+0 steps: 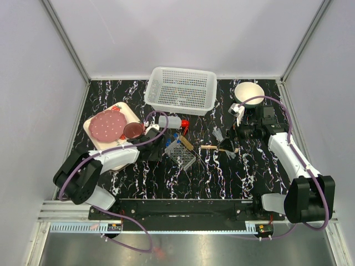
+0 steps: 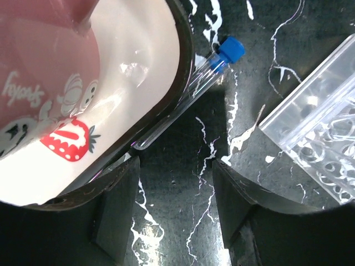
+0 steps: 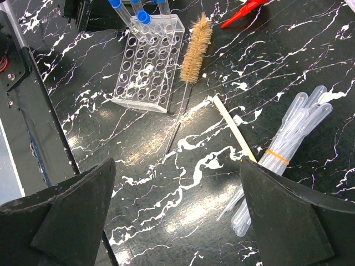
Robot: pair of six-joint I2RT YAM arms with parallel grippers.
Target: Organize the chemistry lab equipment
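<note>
We see left gripper [image 2: 176,185] spread, empty, near small clear blue-capped test tube [image 2: 191,91] lying against white strawberry-print tray [image 2: 141,55]. Our right gripper [image 3: 177,183] gapes empty beside banded clear plastic pipettes [image 3: 283,147].

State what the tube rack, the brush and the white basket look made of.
Tube rack: clear glossy plastic; the table shows through it. Brush: tan bristles, fibre type unclear, on a thin wire stem. White basket: likely matte moulded plastic, with perforated walls.
</note>
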